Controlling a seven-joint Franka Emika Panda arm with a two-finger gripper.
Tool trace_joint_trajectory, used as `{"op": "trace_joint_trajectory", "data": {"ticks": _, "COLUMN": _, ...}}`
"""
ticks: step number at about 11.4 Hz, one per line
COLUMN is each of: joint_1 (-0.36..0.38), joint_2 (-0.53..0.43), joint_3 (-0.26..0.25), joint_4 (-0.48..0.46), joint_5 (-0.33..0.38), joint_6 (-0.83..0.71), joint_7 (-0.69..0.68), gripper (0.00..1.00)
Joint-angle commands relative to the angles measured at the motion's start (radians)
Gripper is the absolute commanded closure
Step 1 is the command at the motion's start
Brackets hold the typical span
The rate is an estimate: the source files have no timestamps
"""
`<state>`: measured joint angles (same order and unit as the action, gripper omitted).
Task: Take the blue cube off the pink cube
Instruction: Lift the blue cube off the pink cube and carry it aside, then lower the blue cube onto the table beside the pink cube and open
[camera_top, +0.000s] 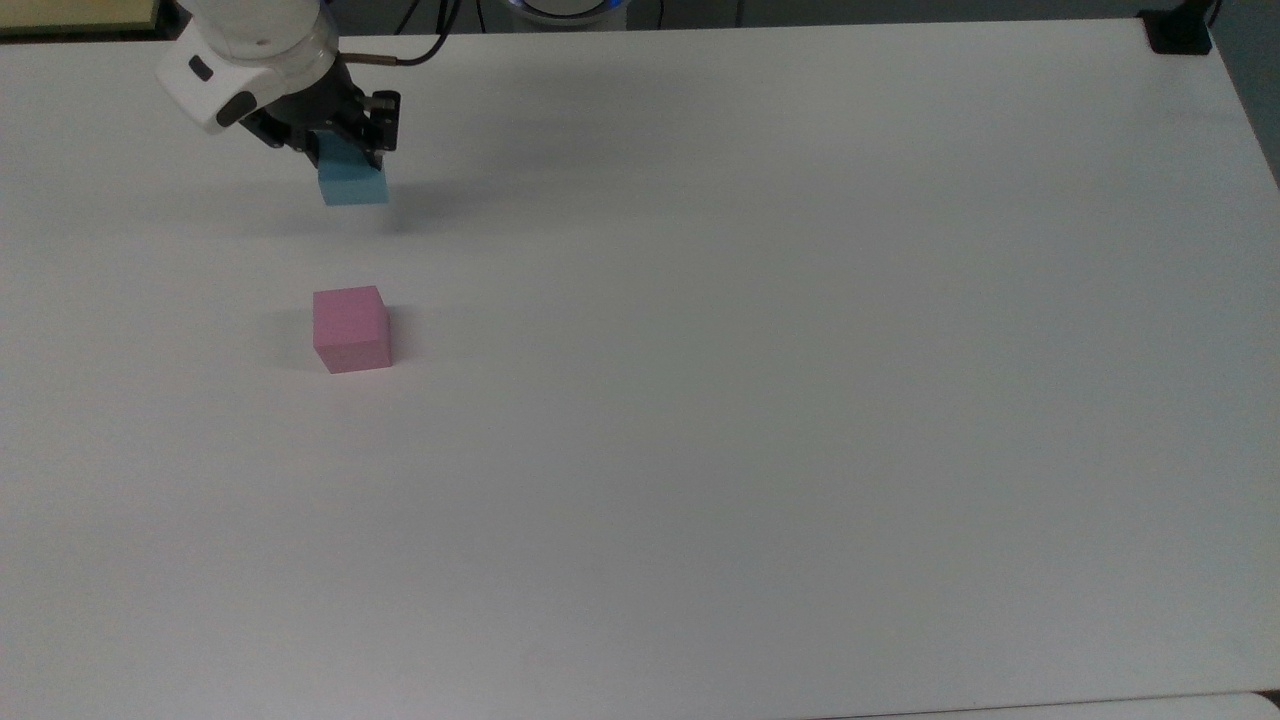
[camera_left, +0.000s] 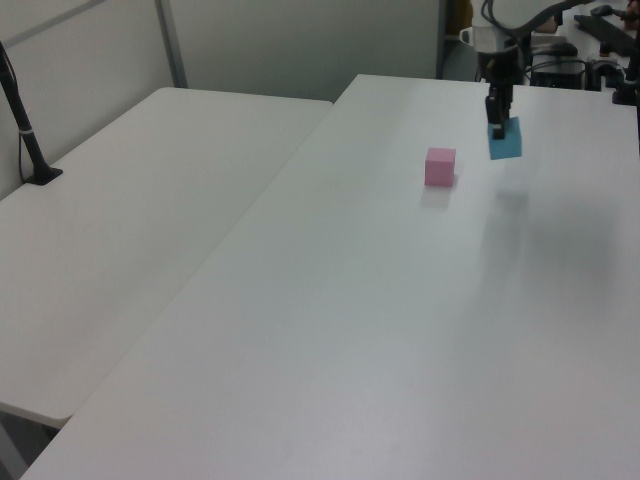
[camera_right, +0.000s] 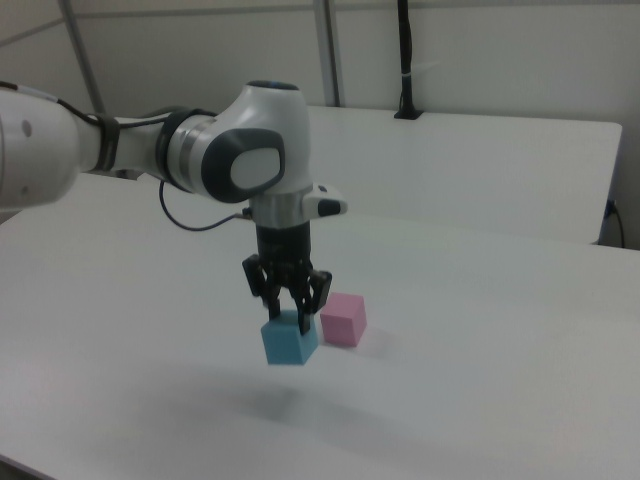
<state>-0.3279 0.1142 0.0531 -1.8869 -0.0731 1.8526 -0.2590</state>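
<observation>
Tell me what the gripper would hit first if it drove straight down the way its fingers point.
Probably the bare table. The gripper points down, shut on the blue cube, which would touch first. The pink cube sits off to one side, apart from that line, though depth is hard to judge.
</observation>
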Motion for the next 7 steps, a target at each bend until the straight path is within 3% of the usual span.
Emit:
{"op": "trace_joint_trajectory", "data": {"ticks": 1, "joint_1": -0.066, "joint_2": -0.109, "joint_3": 0.002, "joint_4": -0.162, "joint_5": -0.022, "joint_6": 0.013, "joint_7": -0.127, "gripper": 0.54}}
{"op": "trace_joint_trajectory", "data": {"ticks": 3, "joint_1": -0.108, "joint_2": -0.116, "joint_3": 0.002, "joint_4": -0.214, "joint_5": -0.022, "joint_6": 0.051, "joint_7": -0.181, "gripper": 0.54}}
{"op": "trace_joint_trajectory", "data": {"ticks": 5, "joint_1": -0.122, "joint_2": -0.114, "joint_3": 0.004, "joint_4": -0.302, "joint_5": -0.021, "joint_6": 0.210, "joint_7": -0.181, "gripper": 0.54}}
{"op": "trace_joint_trajectory", "data": {"ticks": 7, "joint_1": -0.125, "joint_2": -0.105, "joint_3": 0.002, "joint_4": -0.324, "joint_5": -0.011, "joint_6": 0.282, "joint_7": -0.180, "gripper": 0.54}}
